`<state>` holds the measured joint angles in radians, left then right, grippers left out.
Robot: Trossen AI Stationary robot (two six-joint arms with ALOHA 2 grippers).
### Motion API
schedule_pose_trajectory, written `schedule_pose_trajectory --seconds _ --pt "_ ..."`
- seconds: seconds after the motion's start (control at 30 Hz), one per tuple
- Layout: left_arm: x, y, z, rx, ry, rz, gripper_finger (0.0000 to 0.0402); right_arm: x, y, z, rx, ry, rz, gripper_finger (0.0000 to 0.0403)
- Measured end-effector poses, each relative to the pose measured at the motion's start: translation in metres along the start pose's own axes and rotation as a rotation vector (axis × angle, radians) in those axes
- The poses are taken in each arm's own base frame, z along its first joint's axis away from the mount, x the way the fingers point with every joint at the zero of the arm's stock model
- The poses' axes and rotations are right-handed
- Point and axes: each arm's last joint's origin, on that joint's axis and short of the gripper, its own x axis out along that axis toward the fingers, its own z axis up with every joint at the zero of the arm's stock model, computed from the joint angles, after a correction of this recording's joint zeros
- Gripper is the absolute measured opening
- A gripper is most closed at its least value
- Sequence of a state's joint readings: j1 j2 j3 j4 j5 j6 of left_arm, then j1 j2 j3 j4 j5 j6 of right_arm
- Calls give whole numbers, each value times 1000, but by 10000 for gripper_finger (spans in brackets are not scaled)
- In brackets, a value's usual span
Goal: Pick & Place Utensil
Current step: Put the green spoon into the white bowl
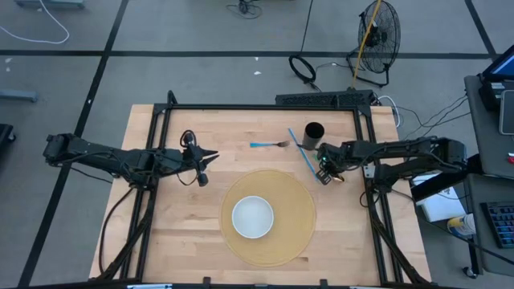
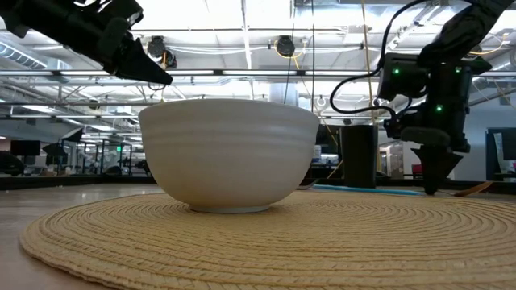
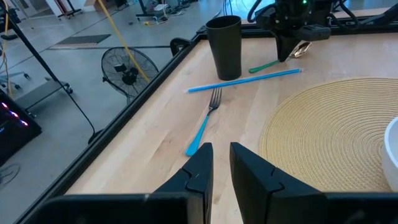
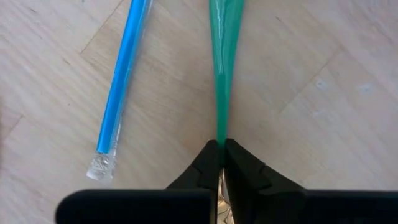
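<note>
1. Tabletop (image 1: 177, 241) of pale wood planks, bordered by a black metal frame (image 1: 265, 107), stands on a grey tiled floor (image 1: 161, 32).
2. Round woven placemat (image 1: 293, 233) lies on the near half of the table, with a white bowl (image 1: 253, 217) resting on it.
3. Black cup (image 1: 314, 135) stands upright near the far edge; a blue straw (image 1: 305, 152) lies slanted just beside it, one end close to the mat's rim.
4. Fork with a blue handle (image 1: 269, 144) lies flat on the bare wood, left of the cup and apart from the straw.
5. Green utensil handle (image 4: 222, 68) lies on the wood beside the blue straw; its shiny gold-coloured metal head shows too, and looks like a spoon's.
6. Right gripper (image 4: 221, 152) is down at the table by the mat's right edge, its fingers pressed together on the narrow end of the green handle.
7. Left gripper (image 3: 221, 158) hangs above the table's left side, pointed toward the fork, fingers slightly apart and holding nothing.
8. Black floor fan (image 1: 377, 36) with a yellow pole stands beyond the table; cables trail over the floor, and a keyboard (image 1: 502, 221) sits on a desk at the right.
9. Ceiling beams and strip lights show in the low view; no readable writing or brand is visible.
</note>
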<state>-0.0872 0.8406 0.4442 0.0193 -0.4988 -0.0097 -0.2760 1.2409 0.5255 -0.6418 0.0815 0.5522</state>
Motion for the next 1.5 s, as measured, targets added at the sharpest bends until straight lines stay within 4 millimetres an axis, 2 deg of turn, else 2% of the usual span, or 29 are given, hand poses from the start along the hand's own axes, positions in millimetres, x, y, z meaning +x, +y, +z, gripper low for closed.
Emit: schedule_pose_trajectory --seconds 0.33,0.73,1.03,1.23,1.5 --pt "0 0 0 0 0 0 61 -18 4 -11 -35 -62 77 1" --pt "0 0 2 -29 -19 -2 61 -44 11 -20 -79 -222 203 1" --pt "0 -4 2 -3 -22 -113 61 -66 27 -18 -221 -459 387 0" --pt "0 -5 10 -61 -99 -161 61 -86 44 -11 -367 -703 525 0" --pt "4 -17 22 -113 -218 -441 61 -108 67 -2 -544 -1025 637 1"
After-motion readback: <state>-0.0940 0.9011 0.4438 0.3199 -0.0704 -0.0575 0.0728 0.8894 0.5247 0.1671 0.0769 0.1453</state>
